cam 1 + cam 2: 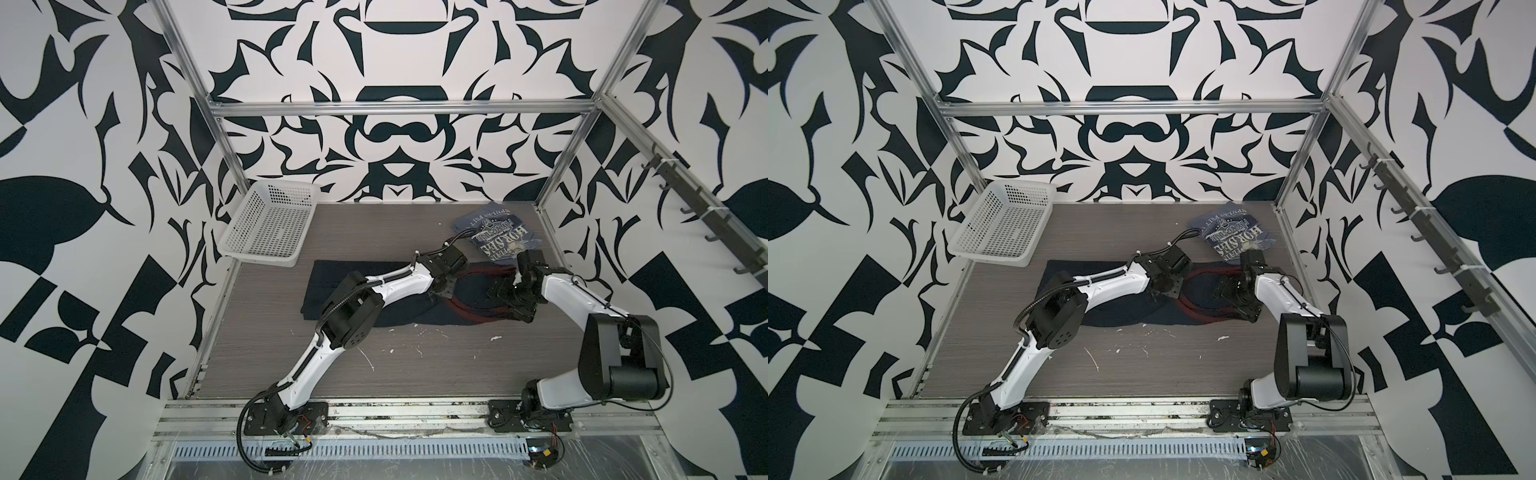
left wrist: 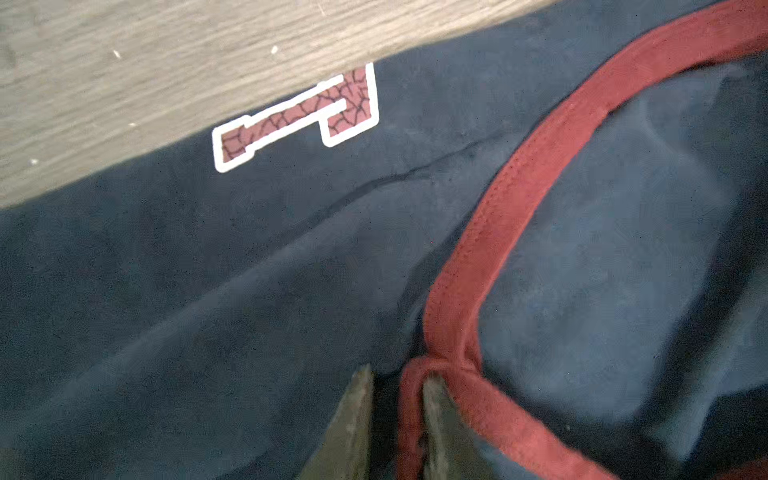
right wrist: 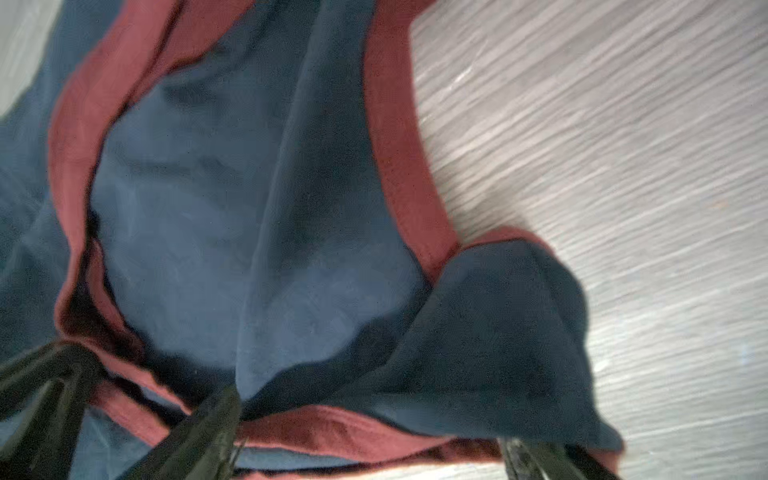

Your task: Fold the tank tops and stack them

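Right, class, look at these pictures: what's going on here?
Two robot arms are at the navy red-trimmed tank top, lying across the middle of the table. The left pincer has its tips slightly apart at the red trim; the right pincer is open wide over the strap end. The slate-blue printed tank top lies rumpled at the far right; the white perforated basket sits far left.

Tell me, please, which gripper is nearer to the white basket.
Left. The left gripper sits on the navy tank top, right of the basket; the right gripper is farther right on that top.
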